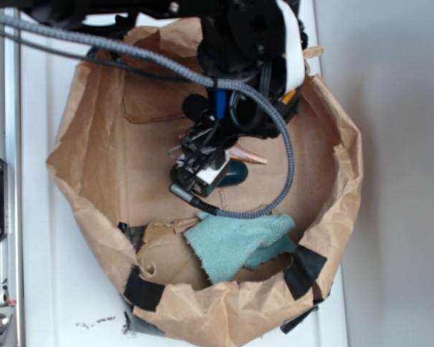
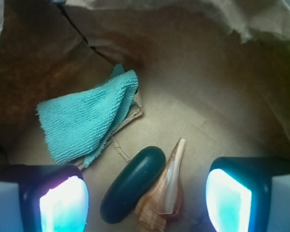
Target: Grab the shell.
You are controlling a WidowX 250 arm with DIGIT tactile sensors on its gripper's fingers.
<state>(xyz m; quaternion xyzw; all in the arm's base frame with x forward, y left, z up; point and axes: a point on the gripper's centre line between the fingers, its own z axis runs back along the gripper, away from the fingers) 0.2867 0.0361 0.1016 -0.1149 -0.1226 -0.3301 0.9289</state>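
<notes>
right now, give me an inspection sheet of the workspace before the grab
surface: crumpled brown paper bag rolled open, with black tape patches on its rim, on a white table
job's things: tan spiral shell lying against a dark green oval stone
clutter: teal terry cloth apart from both
grippers: gripper with jaws open, shell and stone between them
cables: braided grey cable looping over the bag
surroundings: metal rail beside the table
</notes>
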